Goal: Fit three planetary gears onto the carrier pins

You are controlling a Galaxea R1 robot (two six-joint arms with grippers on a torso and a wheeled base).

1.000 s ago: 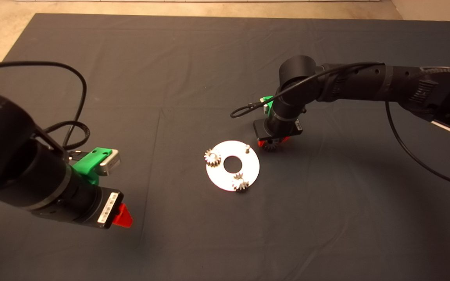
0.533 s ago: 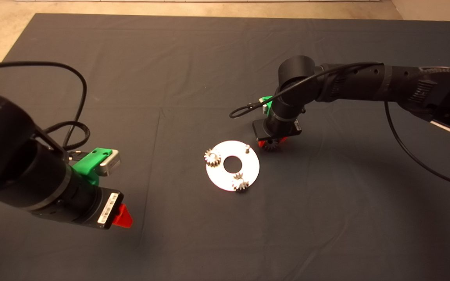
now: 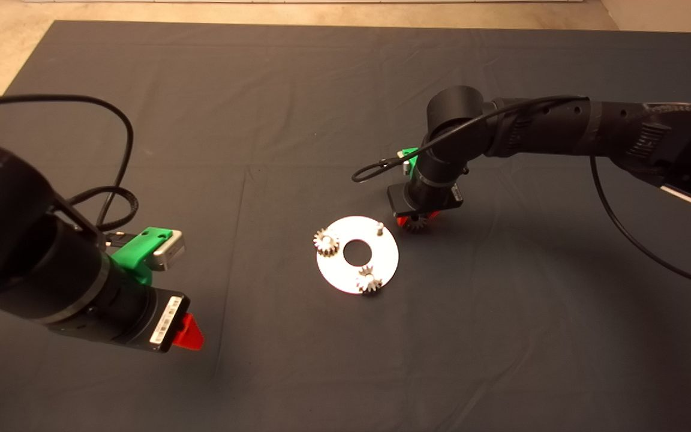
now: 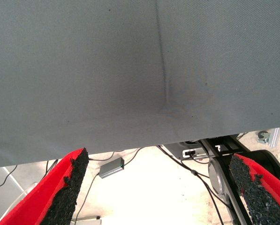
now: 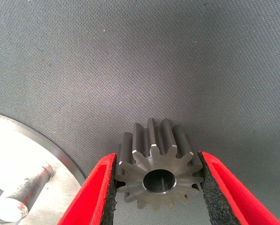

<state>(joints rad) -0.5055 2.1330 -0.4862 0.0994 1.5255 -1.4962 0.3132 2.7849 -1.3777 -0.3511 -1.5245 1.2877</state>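
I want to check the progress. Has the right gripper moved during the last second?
No. The right gripper, shut on the third gear, has stayed in place, judged against the disc, which has not moved.

An overhead head camera looks down on the dark fabric mat (image 3: 297,108). The right wrist camera sits close above the flat shiny round metal disc (image 5: 22,154), which both views share; the left wrist camera faces the mat's edge and floor.

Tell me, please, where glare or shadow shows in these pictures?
Head view: the shiny disc glares white under the light. Right wrist view: the gear between the right gripper fingers gleams softly. Left wrist view: a dim shadow darkens the mat.
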